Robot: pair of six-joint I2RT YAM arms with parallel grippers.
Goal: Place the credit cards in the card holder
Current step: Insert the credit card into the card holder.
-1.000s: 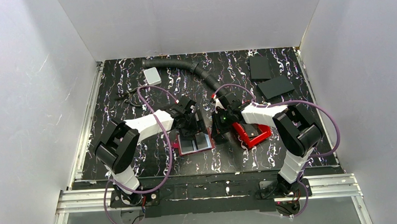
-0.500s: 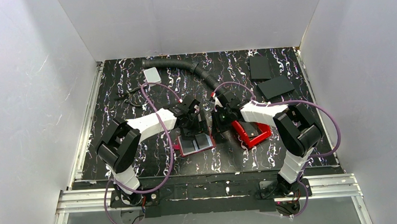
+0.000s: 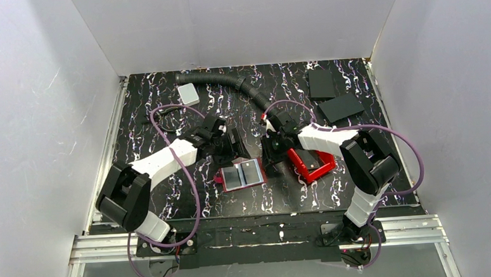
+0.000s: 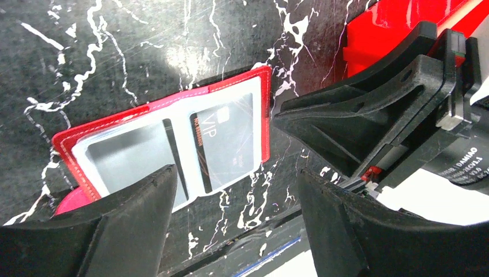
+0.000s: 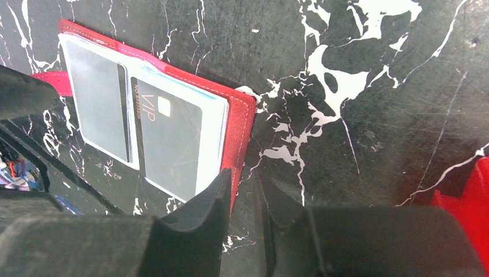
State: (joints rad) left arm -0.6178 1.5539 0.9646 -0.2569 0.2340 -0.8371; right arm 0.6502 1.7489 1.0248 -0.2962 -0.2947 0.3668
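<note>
- Currently the card holder (image 3: pixel 242 175) lies open, with a credit card (image 5: pixel 170 141) in its pocket.
- Left gripper (image 4: pixel 233 196), at its 12 o'clock, is spread wide.
- Right gripper (image 5: pixel 242 182), at 2 o'clock, is barely parted and grips nothing.

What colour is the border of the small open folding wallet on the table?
The wallet has a red border; the right wrist view shows it best.

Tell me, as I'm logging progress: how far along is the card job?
Done: a VIP card sits in a clear pocket of the open card holder. In hand: nothing; left gripper and right gripper are empty. Left: one dark card lies in the red tray, on the right.
</note>
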